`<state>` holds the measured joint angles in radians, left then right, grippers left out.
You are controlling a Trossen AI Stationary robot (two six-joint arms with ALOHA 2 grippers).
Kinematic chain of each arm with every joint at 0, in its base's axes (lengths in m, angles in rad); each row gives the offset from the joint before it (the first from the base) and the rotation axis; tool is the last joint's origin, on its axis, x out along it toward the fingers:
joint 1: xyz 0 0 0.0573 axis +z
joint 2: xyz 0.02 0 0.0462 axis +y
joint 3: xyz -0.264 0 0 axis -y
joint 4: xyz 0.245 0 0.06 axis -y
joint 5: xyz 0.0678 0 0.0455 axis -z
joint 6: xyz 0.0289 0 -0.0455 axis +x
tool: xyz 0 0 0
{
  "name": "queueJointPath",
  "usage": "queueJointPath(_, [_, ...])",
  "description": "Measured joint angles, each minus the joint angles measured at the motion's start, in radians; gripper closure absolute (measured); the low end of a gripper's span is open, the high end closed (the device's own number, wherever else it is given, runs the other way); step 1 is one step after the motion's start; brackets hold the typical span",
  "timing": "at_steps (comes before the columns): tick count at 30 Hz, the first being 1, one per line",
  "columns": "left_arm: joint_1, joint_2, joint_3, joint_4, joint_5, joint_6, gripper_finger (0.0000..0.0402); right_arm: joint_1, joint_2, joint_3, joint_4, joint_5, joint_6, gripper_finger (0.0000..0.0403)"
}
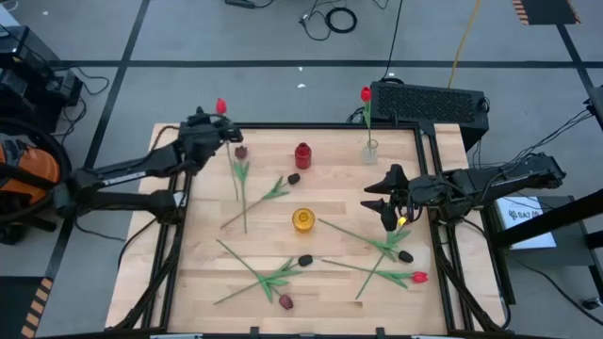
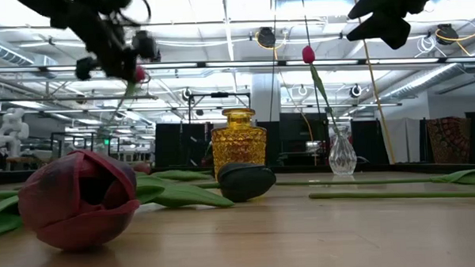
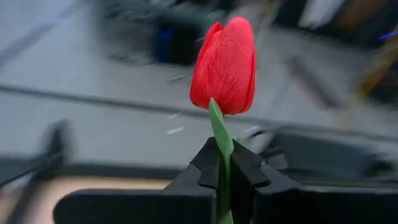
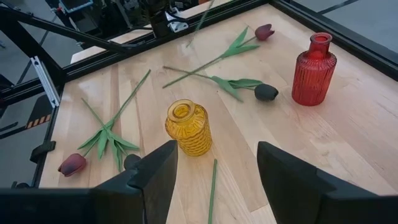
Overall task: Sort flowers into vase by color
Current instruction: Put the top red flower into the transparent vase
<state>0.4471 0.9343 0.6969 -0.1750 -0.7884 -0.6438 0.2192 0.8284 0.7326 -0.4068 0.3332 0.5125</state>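
The left gripper (image 3: 225, 171), clamped on a bright red artificial tulip's (image 3: 225, 65) green stem, held it upright, head up, above the wooden bench's (image 1: 339, 193) far-left corner; the right gripper (image 4: 214, 171) hung apart.

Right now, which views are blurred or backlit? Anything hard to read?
Left wrist view: the red tulip held in the left gripper is sharp, the room behind it blurred. Low view: ceiling lights backlight both arms into silhouettes; the near maroon tulip head looms large and soft. High view and right wrist view: evenly lit, yellow vase and red vase clear.
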Motion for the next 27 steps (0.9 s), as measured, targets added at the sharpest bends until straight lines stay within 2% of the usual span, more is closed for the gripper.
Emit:
queueJointPath(3, [-0.039,-0.053,0.013,0.172,0.105,0.089,0.0387,0.0,0.008,0.0,0.035,0.0,-0.007,0.019])
queueJointPath(6, [-0.086,-0.088,0.018,0.354,0.27,0.136,0.0387,0.011,0.031,0.0,0.118,0.001,-0.04,0.019])
queueJointPath(10, [-0.183,-0.098,0.019,0.538,0.495,0.143,0.0387,0.051,0.107,0.0,0.304,-0.04,-0.121,0.019])
queueJointPath(12, [-0.252,-0.089,0.019,0.599,0.553,0.155,0.0387,0.063,0.161,0.0,0.427,-0.077,-0.151,0.019])
queueJointPath(19, [-0.475,0.016,0.02,0.777,0.54,0.272,0.0387,0.07,0.357,0.0,0.843,-0.106,-0.244,0.019])
queueJointPath(27, [-0.578,0.213,0.02,1.021,0.521,0.32,0.0387,0.052,0.529,0.0,1.131,-0.099,-0.294,0.019])
